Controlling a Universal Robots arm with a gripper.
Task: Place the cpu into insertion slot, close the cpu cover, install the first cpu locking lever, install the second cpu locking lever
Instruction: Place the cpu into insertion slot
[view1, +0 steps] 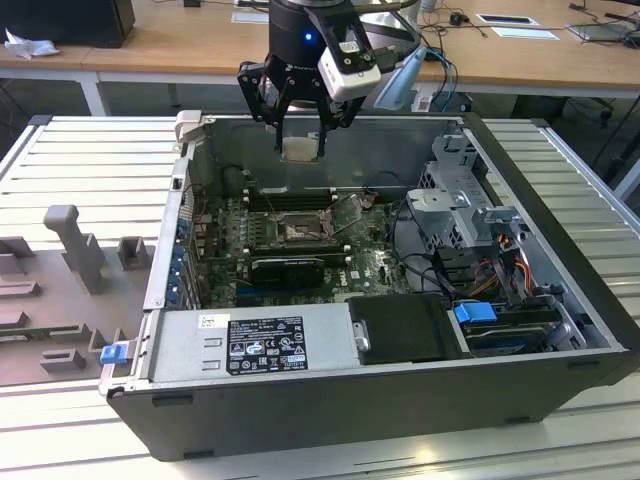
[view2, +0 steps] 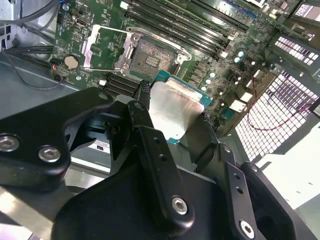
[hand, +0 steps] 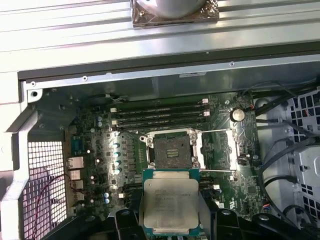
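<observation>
My gripper (view1: 300, 138) hangs above the open computer case, shut on the cpu (view1: 300, 149), a pale silvery square chip held by two opposite edges. In both wrist views the cpu (view2: 172, 112) (hand: 170, 202) sits between the black fingers (view2: 141, 117), well above the board. The insertion slot (view1: 300, 232) (view2: 155, 57) (hand: 172, 149) lies bare below, a dark square socket. The cpu cover (view2: 106, 47) (hand: 216, 150) is flipped open beside the socket, a silver frame with a window. Two thin locking levers (hand: 220, 131) stand released along the cover's sides.
Long black memory slots (hand: 157, 112) run beside the socket, and a long black card (view1: 288, 265) lies on its near side. A power supply (view1: 250, 345), drive cage (view1: 450, 205) and cables (view1: 500, 270) crowd the case. Grey fixtures (view1: 75, 245) sit on the slatted table.
</observation>
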